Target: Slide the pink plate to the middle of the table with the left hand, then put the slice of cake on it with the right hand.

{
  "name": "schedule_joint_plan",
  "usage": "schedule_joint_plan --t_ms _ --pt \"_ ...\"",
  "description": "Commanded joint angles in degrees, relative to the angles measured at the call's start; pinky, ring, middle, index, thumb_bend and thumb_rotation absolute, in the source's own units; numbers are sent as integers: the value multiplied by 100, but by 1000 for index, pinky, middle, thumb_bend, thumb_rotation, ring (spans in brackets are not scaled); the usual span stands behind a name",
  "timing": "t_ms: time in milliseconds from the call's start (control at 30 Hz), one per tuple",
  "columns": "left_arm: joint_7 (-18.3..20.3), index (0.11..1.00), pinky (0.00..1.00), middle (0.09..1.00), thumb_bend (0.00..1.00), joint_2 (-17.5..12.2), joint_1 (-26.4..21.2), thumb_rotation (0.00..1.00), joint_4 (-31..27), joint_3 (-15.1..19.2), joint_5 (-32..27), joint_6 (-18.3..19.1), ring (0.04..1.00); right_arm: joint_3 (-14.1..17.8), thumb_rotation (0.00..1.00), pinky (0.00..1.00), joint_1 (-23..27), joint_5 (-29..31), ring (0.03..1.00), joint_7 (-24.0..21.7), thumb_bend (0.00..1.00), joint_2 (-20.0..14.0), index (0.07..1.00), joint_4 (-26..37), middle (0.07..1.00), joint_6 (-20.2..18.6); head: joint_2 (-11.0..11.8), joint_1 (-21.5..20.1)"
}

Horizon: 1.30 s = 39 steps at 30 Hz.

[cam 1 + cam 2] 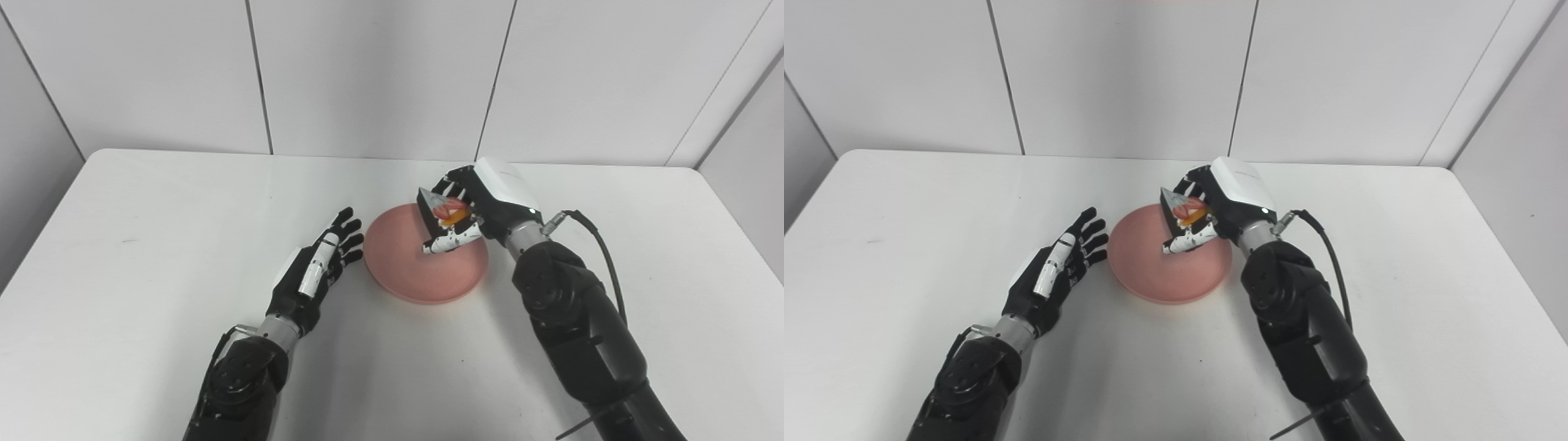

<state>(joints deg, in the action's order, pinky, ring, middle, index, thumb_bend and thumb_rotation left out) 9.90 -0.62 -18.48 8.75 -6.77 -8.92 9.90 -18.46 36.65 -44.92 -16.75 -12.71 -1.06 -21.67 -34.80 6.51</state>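
Observation:
The pink plate (416, 269) lies near the middle of the white table. My right hand (474, 211) is shut on the slice of cake (446, 211), a dark wedge with red and orange topping, and holds it over the plate's far right part. Whether the slice touches the plate I cannot tell. My left hand (321, 260) rests open just left of the plate, fingers stretched toward its rim with a small gap between them. In the right eye view the same plate (1157, 269), slice of cake (1185, 211), right hand (1222, 205) and left hand (1056, 263) appear.
The white table (153, 245) reaches back to a grey panelled wall (367, 73). A black cable (603, 245) loops off my right wrist. Bare table surface lies to the left, right and front of the plate.

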Motion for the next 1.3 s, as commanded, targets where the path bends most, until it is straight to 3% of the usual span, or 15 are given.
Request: schedule_joint_plan --t_ms 0,500,1033,1100,1200,1233,1267 --pt "25 960 917 965 364 83 249 1000 335 -161 149 443 945 -49 127 273 322 -54 369 232 514 70 488 -5 460 248 0 5" --pt "-8 950 909 958 363 2 268 1000 67 -119 99 686 932 -348 129 271 301 107 365 418 515 148 488 -532 461 431 -317 -236" --pt "-63 942 901 954 362 -15 285 1000 -119 -88 114 938 930 -647 137 275 141 -254 371 -248 517 -92 490 -335 477 42 -443 -309" --pt "-68 946 905 958 362 -11 284 1000 -136 -92 113 956 933 -730 148 340 132 -371 444 -386 518 -110 493 -313 545 -44 -465 -309" --pt "-65 947 908 959 366 -17 283 1000 -151 -108 125 962 934 -812 153 356 125 -523 470 -521 518 -124 495 -282 573 -127 -465 -309" --pt "-62 947 908 959 367 -21 282 1000 -156 -110 125 964 934 -834 221 362 128 -573 486 -559 633 -127 609 -277 591 -155 -473 -314" --pt "-54 948 909 959 366 -24 282 1000 -157 -111 119 957 935 -862 262 376 139 -628 513 -646 675 -134 658 -250 613 -210 -473 -314"
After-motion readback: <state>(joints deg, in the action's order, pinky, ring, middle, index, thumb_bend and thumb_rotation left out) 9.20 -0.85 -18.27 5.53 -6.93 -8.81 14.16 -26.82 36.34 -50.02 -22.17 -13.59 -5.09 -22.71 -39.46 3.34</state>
